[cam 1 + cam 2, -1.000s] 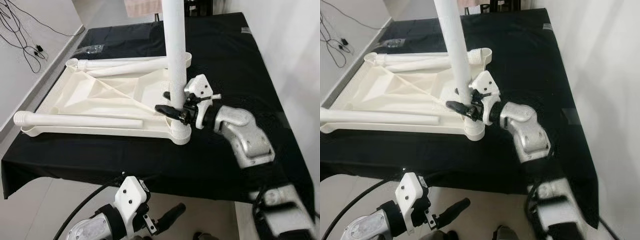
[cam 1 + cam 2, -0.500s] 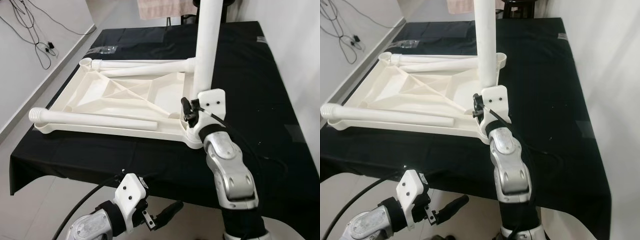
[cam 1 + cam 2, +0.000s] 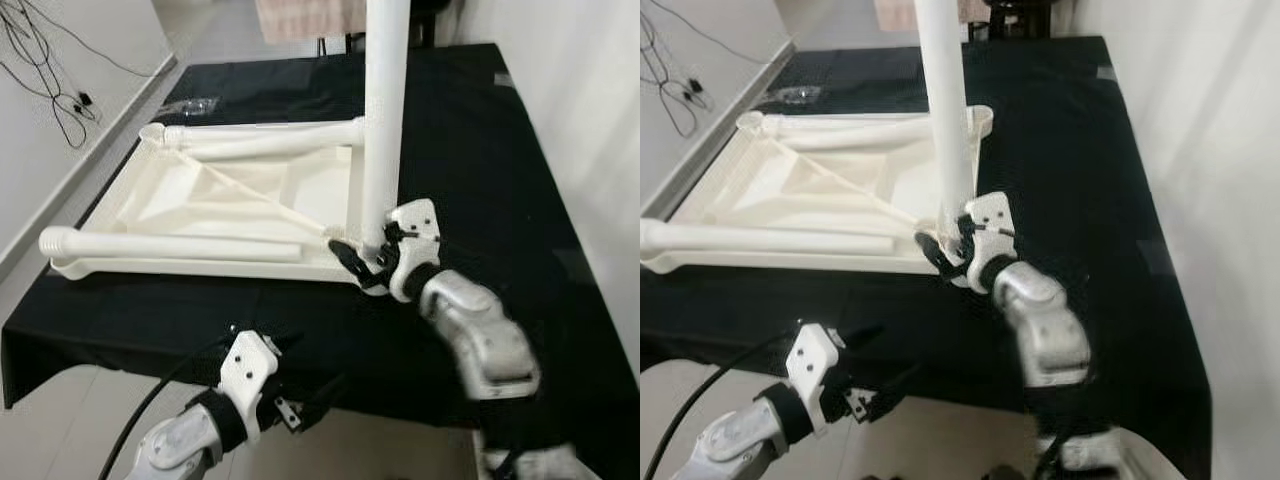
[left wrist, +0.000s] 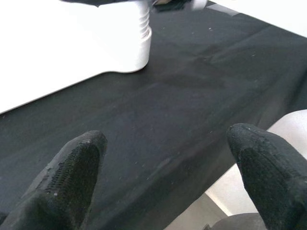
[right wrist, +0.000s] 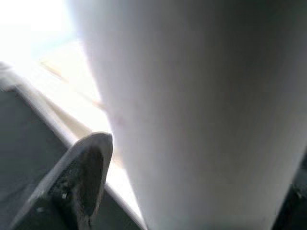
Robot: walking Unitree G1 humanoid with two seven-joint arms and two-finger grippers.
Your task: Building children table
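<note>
An upturned white tabletop (image 3: 230, 190) lies on a black-covered table (image 3: 480, 150). One white leg (image 3: 385, 120) stands upright in the tabletop's near right corner. My right gripper (image 3: 362, 262) is open around the base of that leg; in the right wrist view the leg (image 5: 201, 110) is very close, with one black finger (image 5: 81, 177) beside it. Three loose legs lie on the tabletop, two along the far edge (image 3: 260, 135) and one along the near edge (image 3: 170, 245). My left gripper (image 4: 168, 148) hangs open below the table's front edge, its fingers wide apart and holding nothing.
A small clear plastic bag (image 3: 195, 103) lies on the cloth beyond the tabletop. Cables (image 3: 50, 70) hang down the left wall. A white wall (image 3: 600, 100) runs close along the table's right side.
My right wrist has twisted around the upright leg's base, and the forearm has swung from below it out to the right. The head camera shifted. The left arm stayed low.
</note>
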